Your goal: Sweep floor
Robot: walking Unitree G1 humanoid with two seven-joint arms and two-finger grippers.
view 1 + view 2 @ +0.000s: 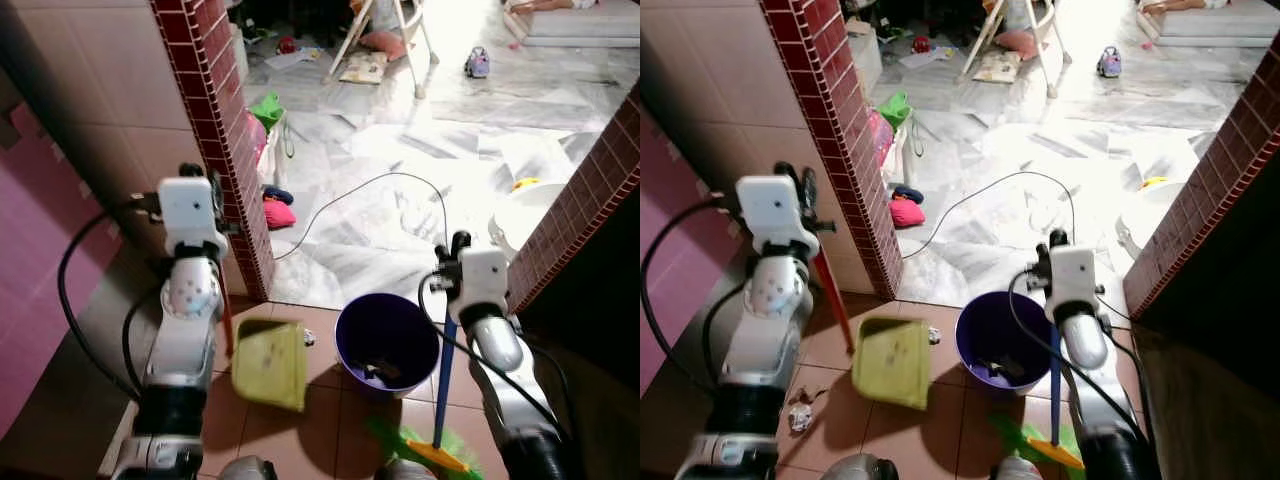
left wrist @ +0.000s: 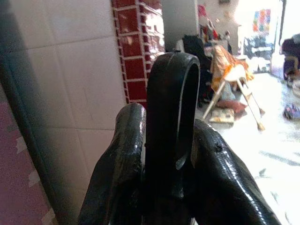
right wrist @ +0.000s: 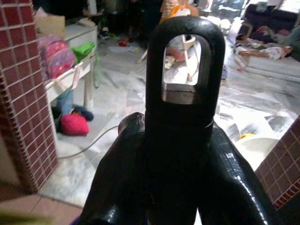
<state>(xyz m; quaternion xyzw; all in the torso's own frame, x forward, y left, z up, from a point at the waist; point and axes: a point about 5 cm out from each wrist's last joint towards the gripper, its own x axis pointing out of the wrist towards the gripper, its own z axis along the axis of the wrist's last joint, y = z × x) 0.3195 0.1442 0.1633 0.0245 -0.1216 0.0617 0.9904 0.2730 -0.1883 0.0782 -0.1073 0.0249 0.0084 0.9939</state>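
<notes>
Left gripper (image 2: 171,154) clenched on red dustpan handle (image 1: 832,290); yellow-green plastic dustpan (image 1: 892,361) hangs beside purple round bucket (image 1: 1000,345). Right gripper (image 3: 180,154) clenched on blue broom pole (image 1: 444,380), green bristles (image 1: 425,455) on brown floor tiles (image 1: 320,430). Red brick pillar (image 1: 225,130); marble floor (image 1: 400,170) beyond.

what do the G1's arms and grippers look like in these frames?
Both arms are silver-grey with black lower sections. The left arm and right arm each carry a white boxy wrist module and looping black cables. The left gripper and right gripper have thick, glossy black, rounded fingers.
</notes>
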